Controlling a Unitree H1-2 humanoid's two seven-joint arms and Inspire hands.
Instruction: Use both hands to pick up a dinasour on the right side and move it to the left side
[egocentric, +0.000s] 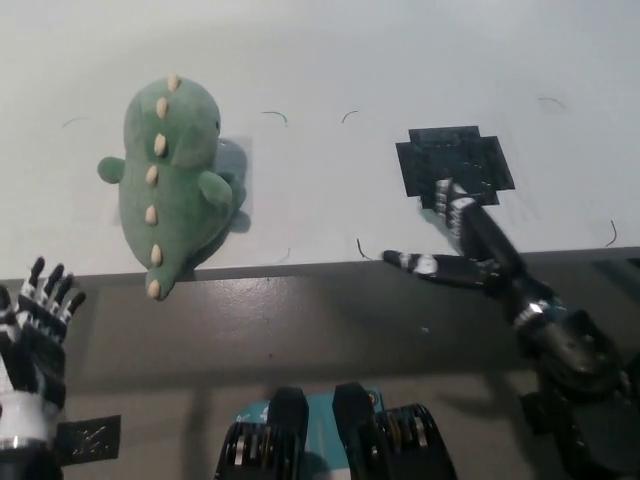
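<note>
The dino lies on the left side of the table, so the job looks done. Both hands are empty, fingers spread: left hand below it, right hand far off.

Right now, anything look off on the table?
The green dinosaur lies on its belly at the table's left, with its tail tip overhanging the front edge. Both hands are open and clear of it.
</note>
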